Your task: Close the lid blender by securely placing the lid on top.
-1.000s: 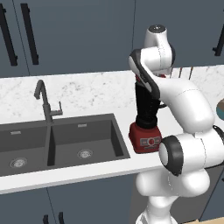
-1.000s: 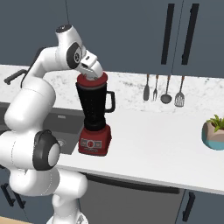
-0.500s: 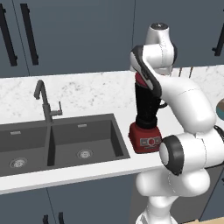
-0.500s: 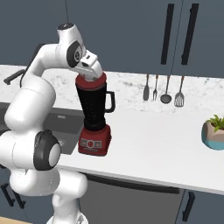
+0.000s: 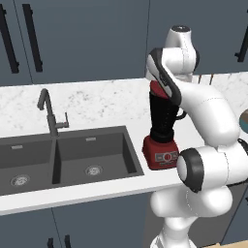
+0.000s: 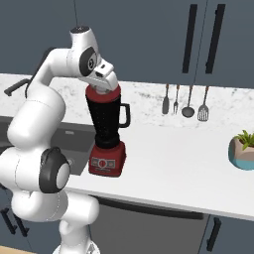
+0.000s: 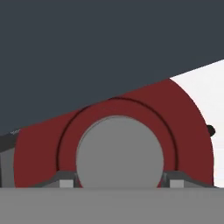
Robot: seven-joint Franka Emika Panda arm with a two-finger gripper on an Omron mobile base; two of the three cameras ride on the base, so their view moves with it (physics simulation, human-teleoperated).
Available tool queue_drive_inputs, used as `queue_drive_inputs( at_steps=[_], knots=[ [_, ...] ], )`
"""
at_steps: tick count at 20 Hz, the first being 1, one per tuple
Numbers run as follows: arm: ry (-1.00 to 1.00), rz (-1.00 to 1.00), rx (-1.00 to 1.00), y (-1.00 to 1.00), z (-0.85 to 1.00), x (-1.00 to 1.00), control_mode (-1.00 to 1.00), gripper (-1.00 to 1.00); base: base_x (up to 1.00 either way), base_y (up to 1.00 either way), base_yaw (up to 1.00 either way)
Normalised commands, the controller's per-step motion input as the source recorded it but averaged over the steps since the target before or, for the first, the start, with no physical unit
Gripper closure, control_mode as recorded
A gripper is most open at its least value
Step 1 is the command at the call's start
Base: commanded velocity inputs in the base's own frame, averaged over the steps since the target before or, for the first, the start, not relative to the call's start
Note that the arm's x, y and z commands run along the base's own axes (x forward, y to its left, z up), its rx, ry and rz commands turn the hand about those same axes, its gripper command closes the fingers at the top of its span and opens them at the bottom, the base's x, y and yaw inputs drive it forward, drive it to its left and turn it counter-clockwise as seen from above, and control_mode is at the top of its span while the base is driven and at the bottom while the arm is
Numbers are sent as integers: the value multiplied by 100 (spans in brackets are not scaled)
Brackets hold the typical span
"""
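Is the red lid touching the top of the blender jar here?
Touching: the right base view shows the lid sitting flush on the blender jar's rim, no gap.

- You see the red lid (image 7: pixel 183 127) from close above, with its grey round centre (image 7: pixel 119 151).
- The two fingertips (image 7: pixel 65 181) stand on both sides of the centre.
- Behind, a dark cabinet (image 7: pixel 87 43) and a white counter (image 7: pixel 210 87).

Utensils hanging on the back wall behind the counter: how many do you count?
4, in a row right of the dark-jarred red-based blender: a narrow utensil, a fork-like one, a round ladle, a slotted turner. The white arm may hide more further left.
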Motion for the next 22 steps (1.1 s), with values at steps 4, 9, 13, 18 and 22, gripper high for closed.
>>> queue_drive_inputs(
  at_steps=[4,9,13,18,22],
  knots=[
    [12,0,0,3,-19,0,-100,100,0,0,0],
    [4,0,-1,10,-2,0,-100,100,0,0,0],
    [4,2,0,0,0,0,-100,100,0,0,0],
    [2,1,0,0,0,0,-100,100,0,0,0],
    [28,0,1,3,4,0,-100,100,0,0,0]
  ],
)
